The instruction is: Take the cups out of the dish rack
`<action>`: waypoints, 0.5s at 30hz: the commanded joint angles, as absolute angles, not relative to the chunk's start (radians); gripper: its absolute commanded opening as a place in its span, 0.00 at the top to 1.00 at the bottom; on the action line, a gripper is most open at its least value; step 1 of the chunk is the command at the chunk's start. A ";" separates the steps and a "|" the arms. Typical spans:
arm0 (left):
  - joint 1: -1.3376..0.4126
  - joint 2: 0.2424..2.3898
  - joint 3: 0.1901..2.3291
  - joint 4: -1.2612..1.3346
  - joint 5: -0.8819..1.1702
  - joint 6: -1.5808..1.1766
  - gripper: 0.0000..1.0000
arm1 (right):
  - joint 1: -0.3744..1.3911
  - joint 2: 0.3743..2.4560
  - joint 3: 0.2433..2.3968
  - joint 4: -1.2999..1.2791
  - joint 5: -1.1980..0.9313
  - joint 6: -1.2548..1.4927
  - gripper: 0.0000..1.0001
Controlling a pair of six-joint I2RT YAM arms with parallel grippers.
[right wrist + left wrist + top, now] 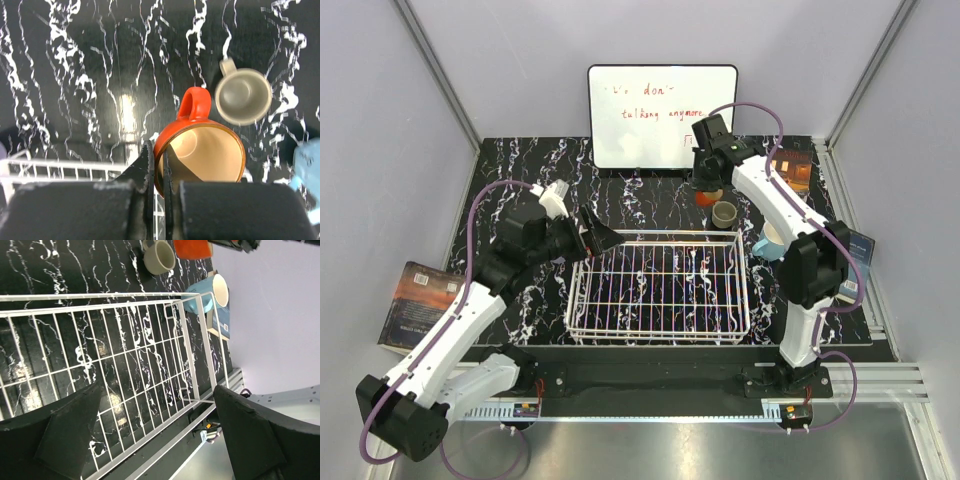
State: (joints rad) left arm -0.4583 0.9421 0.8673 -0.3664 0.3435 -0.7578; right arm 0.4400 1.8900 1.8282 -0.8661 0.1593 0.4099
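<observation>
From above, 1 white wire dish rack (660, 292) sits in the middle of the black marbled surface (520, 170), and no cup shows inside it. 3 cups show in this view, all off the rack's far right corner: 1 small red-orange cup (708, 199), 1 small grey-brown cup (724, 213) just beside it, and 1 light blue mug (767, 245) partly hidden behind the right arm. The right tool (707, 187) is on the red-orange cup, and the left tool (603, 235) hangs over the rack's far left corner with nothing in it. 1 whiteboard (662, 117) with red writing stands at the far edge, and 1 book (420, 305) lies off the surface's left side. In the left wrist view, the left tool's 2 fingers are spread wide above the rack's wires, with the same 3 cups in view beyond its far end. In the right wrist view, the right tool's 2 fingers are pressed together on the red-orange cup's wall, 1 inside the rim and 1 outside, the handle pointing away. The grey-brown cup stands apart from it, farther out. The red-orange cup is held clear of the surface.
</observation>
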 commanded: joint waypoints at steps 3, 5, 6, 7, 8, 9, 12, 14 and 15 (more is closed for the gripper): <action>-0.456 0.894 0.850 -0.380 0.285 -0.746 0.01 | 0.445 2.014 1.986 -0.831 0.219 0.377 1.00; -0.456 0.888 0.859 -0.399 0.275 -0.736 0.01 | 0.443 2.071 2.017 -0.831 0.215 0.377 1.00; -0.456 0.890 0.861 -0.403 0.275 -0.733 0.01 | 0.443 2.088 2.026 -0.833 0.210 0.383 1.00; -0.456 0.891 0.864 -0.406 0.275 -0.730 0.01 | 0.443 2.106 2.043 -0.831 0.201 0.385 1.00; -0.456 0.890 0.865 -0.411 0.273 -0.729 0.01 | 0.443 2.140 2.052 -0.831 0.195 0.388 1.00; -0.456 0.893 0.865 -0.419 0.268 -0.726 0.01 | 0.443 2.155 2.060 -0.831 0.192 0.393 1.00; -0.457 0.897 0.870 -0.437 0.262 -0.716 0.01 | 0.443 2.207 2.085 -0.839 0.190 0.399 1.00; -0.457 0.896 0.873 -0.446 0.253 -0.713 0.01 | 0.445 2.232 2.094 -0.842 0.190 0.403 1.00; -0.456 0.894 0.871 -0.452 0.249 -0.709 0.01 | 0.443 2.238 2.095 -0.842 0.192 0.406 1.00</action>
State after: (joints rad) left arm -0.4583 0.9092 0.8566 -0.4412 0.2783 -0.7376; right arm 0.4400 2.2154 2.0331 -0.8528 0.1738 0.3977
